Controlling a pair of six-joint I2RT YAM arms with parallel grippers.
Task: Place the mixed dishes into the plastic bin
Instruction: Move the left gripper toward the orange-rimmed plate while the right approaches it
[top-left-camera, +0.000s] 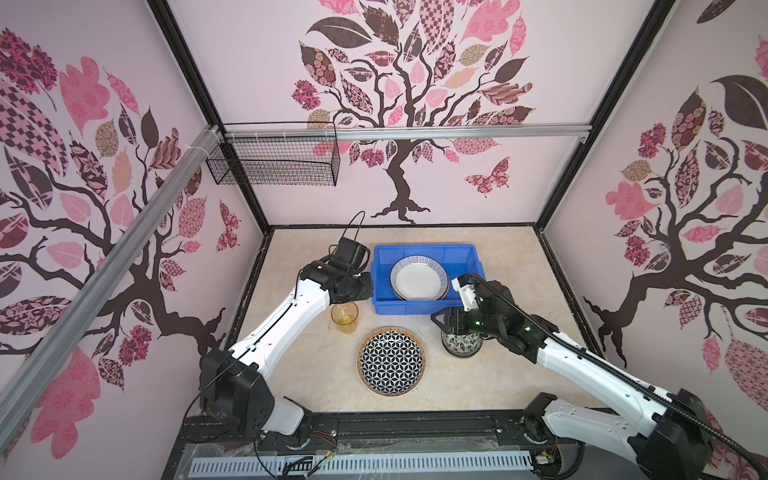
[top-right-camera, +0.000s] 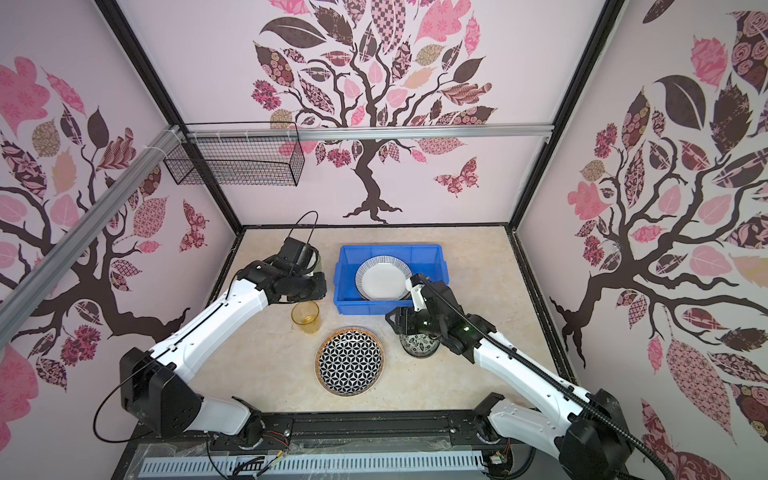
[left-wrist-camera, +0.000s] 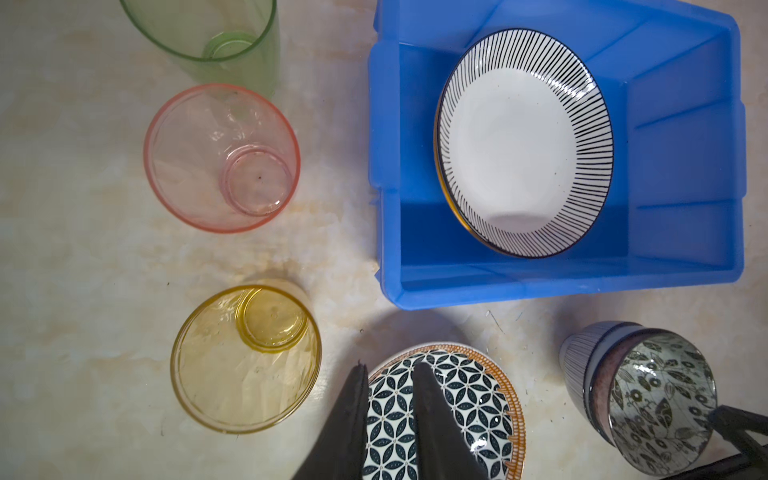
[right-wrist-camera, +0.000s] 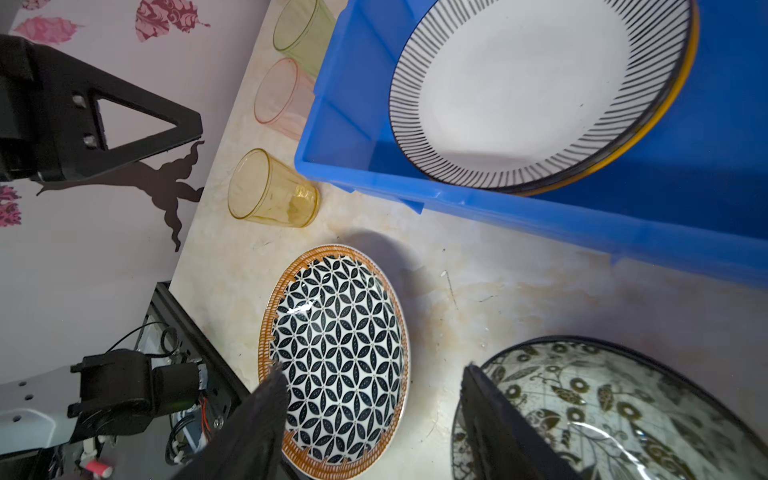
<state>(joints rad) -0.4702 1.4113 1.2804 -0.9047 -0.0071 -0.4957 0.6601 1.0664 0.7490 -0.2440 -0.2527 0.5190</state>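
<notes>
Centre of both top views: I log the bright blue rectangular plastic bin (top-left-camera: 415, 308) (top-right-camera: 365, 308), a striped round plate (top-left-camera: 419, 277) inside. Below it, geometric black-and-white plate (top-left-camera: 390, 360), amber translucent tumbler (top-left-camera: 345, 318) at its upper left. Right gripper (right-wrist-camera: 374, 369) spread open, well above the table near the floral bowl (right-wrist-camera: 644, 395). Left gripper (left-wrist-camera: 390, 367) slightly parted, empty.

Left arm (top-left-camera: 286, 316): white shell links with small dark screw holes, black joint housings. A thin black cable (top-left-camera: 351, 223) loops behind the jaws, and another loops at the base.

Right arm (top-left-camera: 582, 365): same white links and black joints. A black corrugated conduit (top-left-camera: 615, 363) runs along it. A white camera housing (top-left-camera: 467, 293) sits behind the jaws, with green lights (top-left-camera: 476, 322) on the joints further back.

Jaws, both arms: matte black tapered fingers (left-wrist-camera: 345, 428). Side on, each is an open triangular frame (right-wrist-camera: 62, 124) with two screws.
</notes>
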